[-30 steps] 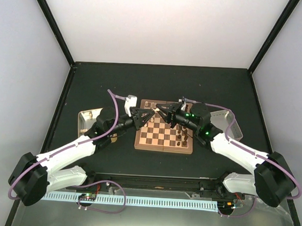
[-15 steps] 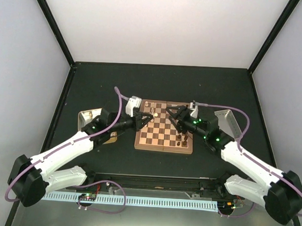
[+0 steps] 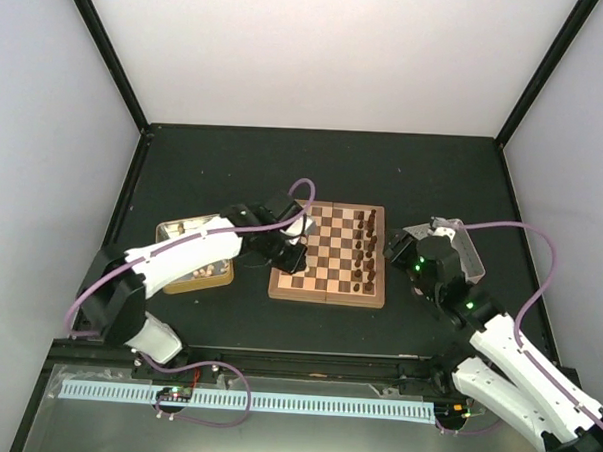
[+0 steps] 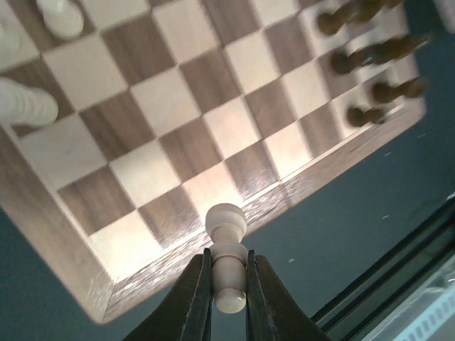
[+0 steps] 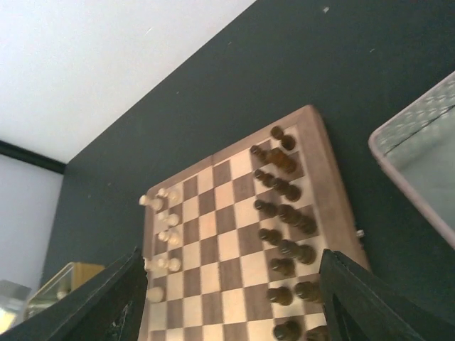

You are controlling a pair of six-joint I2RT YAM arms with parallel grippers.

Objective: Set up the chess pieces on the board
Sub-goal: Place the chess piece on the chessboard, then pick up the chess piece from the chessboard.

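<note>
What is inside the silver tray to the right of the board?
Only bare dimpled floor shows in the silver tray; the right arm covers part of it from above.

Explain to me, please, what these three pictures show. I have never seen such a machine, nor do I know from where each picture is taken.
Two white robot arms, left arm and right arm, are bolted at the edge of a dark table. One picture comes from a fixed camera above; the other two come from cameras on the wrists, so each shows its own fingers. On the table lie a chessboard, a gold tin and a silver tray. Dark pieces stand along one side, cream pieces along the other. The left gripper is shut on a cream pawn near the board's edge; the right gripper is open and empty.
</note>
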